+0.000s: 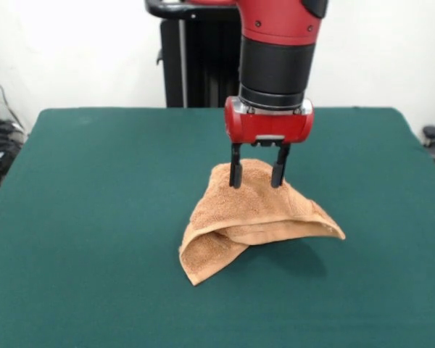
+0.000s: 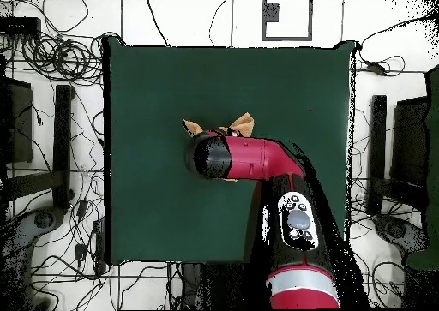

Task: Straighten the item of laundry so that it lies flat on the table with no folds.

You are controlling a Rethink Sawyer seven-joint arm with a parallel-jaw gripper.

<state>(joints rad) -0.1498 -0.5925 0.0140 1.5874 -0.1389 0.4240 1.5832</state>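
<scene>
Green table (image 1: 94, 217), bare but for one thing near mid-top. Arm (image 1: 279, 43) down from above, straight over it; in the overhead view arm (image 2: 274, 166) hides most of it, only two tan corners poking out past the wrist. Towel (image 1: 246, 217) bunched into a tent: peak lying loose at the gripper, skirts draped down onto the cloth top, one point reaching to the picture's right, a doubled flap folded under at the lower left, hem band visible along that fold. Not flat yet, probably early in the job. Gripper (image 1: 258, 174) at the peak, jaws wide, not closed on the terry, both fingers (image 1: 235, 170) sunk into the pile. Likely step in hand: place the open jaws for a grip. To do well: grip firmly but rise only enough to free the tucked flap, not so high as to hang the whole towel in a rope; then draw sideways, away from the folded side, low over the top, letting felt friction peel the layers apart. Risk: a grip here would be at mid-cloth rather than at a corner, so a plain drop would just re-bunch it. Better to take it at a corner or hem.
</scene>
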